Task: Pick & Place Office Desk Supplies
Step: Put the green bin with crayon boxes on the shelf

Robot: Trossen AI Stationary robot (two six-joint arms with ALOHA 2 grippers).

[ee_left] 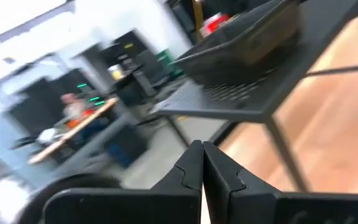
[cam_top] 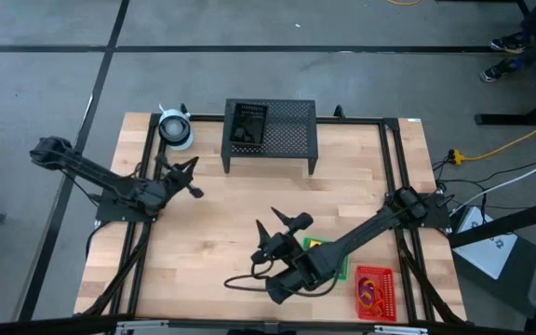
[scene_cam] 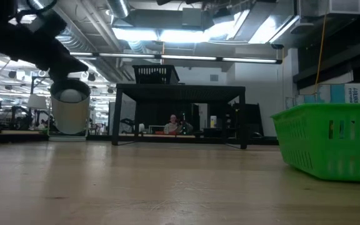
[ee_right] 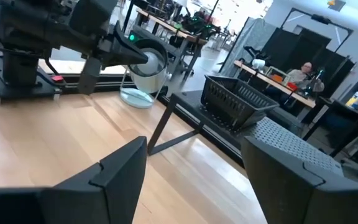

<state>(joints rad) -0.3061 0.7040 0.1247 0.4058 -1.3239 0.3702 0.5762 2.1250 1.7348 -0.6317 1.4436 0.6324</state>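
High view only: the red tray [cam_top: 376, 291] with orange and purple loops [cam_top: 368, 290] in it, at the table's near right edge; the right arm crosses over the green tray [cam_top: 320, 246], hiding most of it; a yellow-green patch shows at that tray's corner, too small to name
Low view only: the green tray [scene_cam: 330, 142] side-on, mesh wall upright, resting flat on the wooden table [scene_cam: 167, 187]; a person sits far off in the room behind the mesh stand [scene_cam: 180, 94]
Right wrist view only: the black tray [ee_right: 238, 102] atop the mesh stand, seen close, with the whitish desk lamp beside the left arm
Left wrist view: blurred; the stand's top and the black tray [ee_left: 247, 37] above the fingers
Black tray: on the left part of the mesh stand [cam_top: 270, 135] at the table's far side [cam_top: 247, 126]; long axis runs from far to near in the high view
Red tray: long axis also far to near; just right of the green tray
Left gripper [cam_top: 192, 177]: fingers pressed together, nothing between them; hovers left of the stand, near the lamp, pointing toward the stand
Right gripper [cam_top: 282, 229]: fingers spread wide, holding nothing, touching nothing; sits mid-table, left of the green tray, pointing toward the stand
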